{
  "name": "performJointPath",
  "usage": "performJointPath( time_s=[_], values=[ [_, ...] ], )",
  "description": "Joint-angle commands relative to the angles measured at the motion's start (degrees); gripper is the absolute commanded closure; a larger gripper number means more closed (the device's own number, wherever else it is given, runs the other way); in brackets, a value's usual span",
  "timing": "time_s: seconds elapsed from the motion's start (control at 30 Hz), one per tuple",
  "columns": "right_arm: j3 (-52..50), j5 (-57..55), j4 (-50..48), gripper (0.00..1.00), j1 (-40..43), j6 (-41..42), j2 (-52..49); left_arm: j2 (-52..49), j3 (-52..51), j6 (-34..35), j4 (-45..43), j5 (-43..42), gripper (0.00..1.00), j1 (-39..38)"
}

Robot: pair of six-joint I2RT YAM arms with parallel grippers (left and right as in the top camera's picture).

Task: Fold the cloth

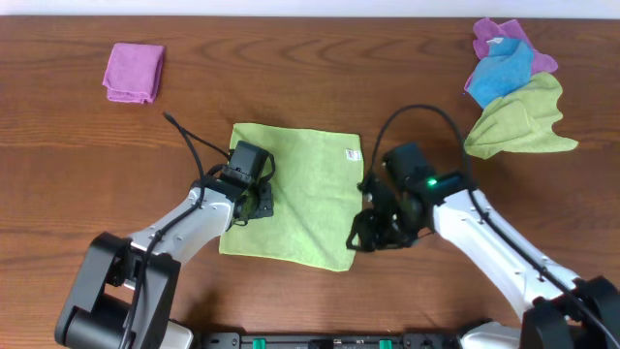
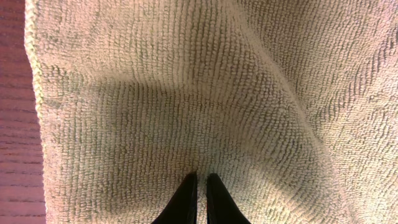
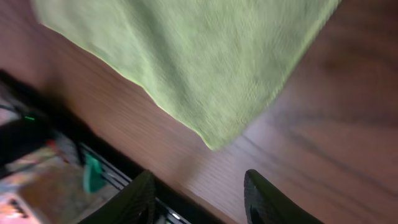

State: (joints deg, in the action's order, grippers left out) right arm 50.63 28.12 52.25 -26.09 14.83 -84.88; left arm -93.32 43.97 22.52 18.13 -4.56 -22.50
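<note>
A light green cloth (image 1: 300, 199) lies spread flat on the wooden table in the middle of the overhead view. My left gripper (image 1: 254, 206) rests on the cloth's left part. In the left wrist view its fingers (image 2: 201, 180) are closed together with a thin fold of the cloth (image 2: 205, 93) between the tips. My right gripper (image 1: 366, 233) is open at the cloth's near right corner. In the right wrist view its fingers (image 3: 199, 186) are spread and empty, just short of that corner (image 3: 214, 142).
A folded purple cloth (image 1: 134, 72) lies at the far left. A pile of purple, blue and green cloths (image 1: 513, 92) lies at the far right. The table's front edge and a black rail (image 3: 106, 180) are nearer to me than my right gripper.
</note>
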Motion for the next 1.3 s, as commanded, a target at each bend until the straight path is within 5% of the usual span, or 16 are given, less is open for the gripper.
performJointPath(
  time_s=[0.0, 0.4, 0.57, 0.7, 0.83, 1.27],
  values=[
    [-0.15, -7.63, 0.24, 0.5, -3.89, 3.52, 1.4, -2.67, -0.74, -0.02, 0.17, 1.75, 0.91, 2.16],
    [-0.17, -26.86, 6.54, 0.48, -14.21, 10.82, 24.98, -2.45, -0.17, -6.03, -0.68, -12.02, 0.92, 11.28],
    [-1.79, -30.47, 6.05, 0.5, -18.32, 12.52, 26.47, -2.45, -0.07, -5.77, -0.83, -12.55, 0.92, 11.26],
    [-3.08, -36.09, 0.66, 0.53, -20.26, 15.8, 23.93, -2.45, 0.26, -5.79, -1.07, -15.02, 0.92, 11.28],
    [-3.06, -35.78, -11.58, 0.98, -17.7, 13.44, 17.4, -2.16, 1.27, -5.79, -1.03, -19.28, 0.93, 11.28],
    [2.27, -31.65, -34.58, 0.99, -6.78, 4.72, -11.34, 17.0, 6.36, -5.84, 3.19, -22.71, 0.94, 11.28]
  ],
)
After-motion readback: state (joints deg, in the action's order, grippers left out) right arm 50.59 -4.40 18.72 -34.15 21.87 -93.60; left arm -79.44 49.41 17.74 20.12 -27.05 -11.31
